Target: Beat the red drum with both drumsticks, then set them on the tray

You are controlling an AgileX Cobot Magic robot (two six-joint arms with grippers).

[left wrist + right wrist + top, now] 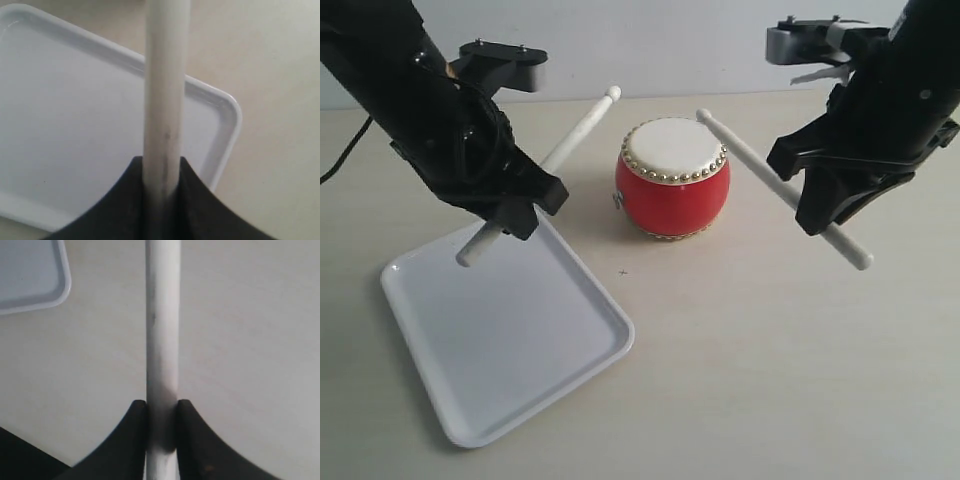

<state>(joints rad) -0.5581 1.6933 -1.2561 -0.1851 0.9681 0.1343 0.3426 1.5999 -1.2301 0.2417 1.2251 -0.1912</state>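
Left claw [512, 208]: pinched on the left stick [582, 127] near its butt end, above the tray's far edge; the tip is raised, apart from the drum.
Right claw [820, 205]: pinched on the right stick [745, 150]; the tip is near the drum's rim, contact unclear.
Drum [672, 185]: upright on the table [770, 350], between the sticks.
Tray [500, 340]: flat on the table, near the drum.

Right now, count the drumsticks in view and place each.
2. The left drumstick is clamped in the left gripper over the tray; the right drumstick in the right gripper, beside the red drum.
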